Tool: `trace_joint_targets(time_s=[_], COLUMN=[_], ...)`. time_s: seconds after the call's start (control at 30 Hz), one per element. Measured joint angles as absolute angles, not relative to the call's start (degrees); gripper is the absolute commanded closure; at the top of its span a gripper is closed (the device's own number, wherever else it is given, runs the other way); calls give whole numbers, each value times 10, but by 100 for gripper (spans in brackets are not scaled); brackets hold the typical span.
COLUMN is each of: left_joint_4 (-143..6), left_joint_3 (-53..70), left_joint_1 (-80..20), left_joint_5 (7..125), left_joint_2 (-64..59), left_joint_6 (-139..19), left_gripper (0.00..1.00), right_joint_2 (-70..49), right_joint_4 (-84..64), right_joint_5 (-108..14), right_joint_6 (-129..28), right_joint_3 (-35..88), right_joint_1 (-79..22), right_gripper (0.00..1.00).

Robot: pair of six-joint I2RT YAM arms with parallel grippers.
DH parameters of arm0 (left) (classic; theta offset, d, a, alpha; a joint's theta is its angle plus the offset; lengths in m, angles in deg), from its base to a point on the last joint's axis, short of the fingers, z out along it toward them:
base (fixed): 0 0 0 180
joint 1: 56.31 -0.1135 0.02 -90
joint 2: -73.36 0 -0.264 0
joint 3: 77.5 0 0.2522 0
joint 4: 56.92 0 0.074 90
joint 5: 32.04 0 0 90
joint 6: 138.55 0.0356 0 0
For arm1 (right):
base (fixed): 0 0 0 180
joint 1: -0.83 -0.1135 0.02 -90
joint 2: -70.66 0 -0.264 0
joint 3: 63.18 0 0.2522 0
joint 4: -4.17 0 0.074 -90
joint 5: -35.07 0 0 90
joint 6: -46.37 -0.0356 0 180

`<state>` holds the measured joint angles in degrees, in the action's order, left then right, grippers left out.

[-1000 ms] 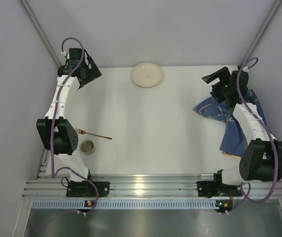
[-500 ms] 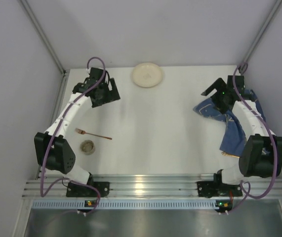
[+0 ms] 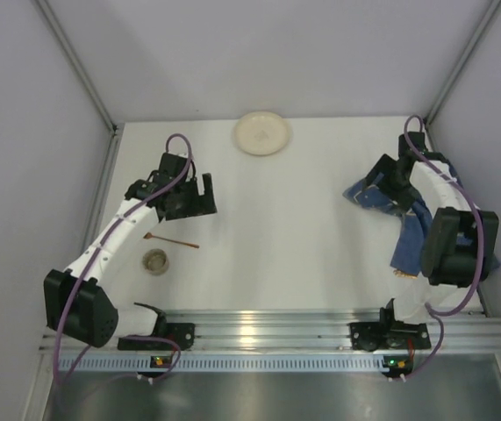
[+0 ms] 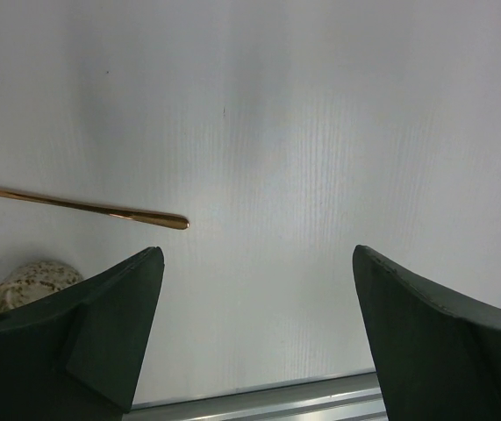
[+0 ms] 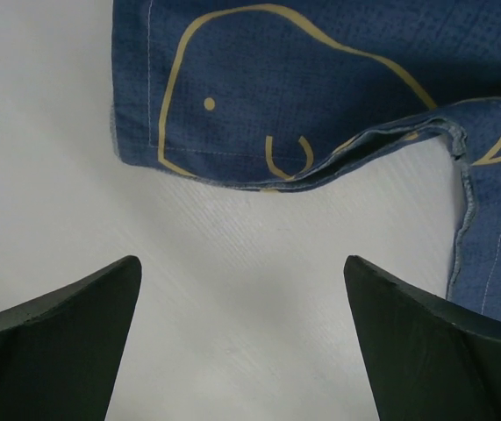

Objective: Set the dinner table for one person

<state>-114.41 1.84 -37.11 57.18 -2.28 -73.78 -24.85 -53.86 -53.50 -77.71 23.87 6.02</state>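
The white dinner table (image 3: 285,237) holds a cream plate (image 3: 262,133) at the far middle. A copper fork (image 3: 173,239) and a small speckled cup (image 3: 155,260) lie at the near left. A crumpled blue placemat (image 3: 411,230) with yellow line drawings lies at the right. My left gripper (image 3: 204,197) is open and empty, just beyond the fork. In the left wrist view (image 4: 257,254) the fork handle (image 4: 83,207) and cup (image 4: 22,285) are to its left. My right gripper (image 3: 375,178) is open and empty at the placemat's left edge (image 5: 303,88), above bare table (image 5: 241,263).
Grey walls enclose the table on the left, far and right sides. A metal rail (image 3: 259,331) with both arm bases runs along the near edge and also shows in the left wrist view (image 4: 259,403). Part of the placemat lies under the right arm.
My left arm has swung from the far left corner toward the middle left, stopping beside the fork. My right gripper has moved nearer and lower, to the placemat's left edge. Both stayed open.
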Motion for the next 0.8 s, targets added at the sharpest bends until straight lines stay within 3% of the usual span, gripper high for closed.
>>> trace_joint_targets(time_s=[0.37,0.63,0.7,0.73,0.8], left_joint_4=[-1144,-1167,-1177,-1178,-1180], left_joint_3=[17,47,55,56,56], left_joint_1=[-371,-371,-371,-371,-371], left_joint_5=[564,550,543,540,538], left_joint_2=[-37,-71,-69,-65,-54], left_joint_6=[-761,-815,-828,-834,-844], left_gripper=[8,11,10,10,10], right_joint_2=[-441,-510,-523,-530,-552], right_joint_4=[-569,-566,-576,-581,-604], right_joint_5=[-549,-550,-563,-575,-610], right_joint_6=[-741,-732,-724,-719,-700], right_joint_3=[422,449,469,480,510], right_joint_1=[54,38,31,25,6], right_gripper=[0,3,15,36,54])
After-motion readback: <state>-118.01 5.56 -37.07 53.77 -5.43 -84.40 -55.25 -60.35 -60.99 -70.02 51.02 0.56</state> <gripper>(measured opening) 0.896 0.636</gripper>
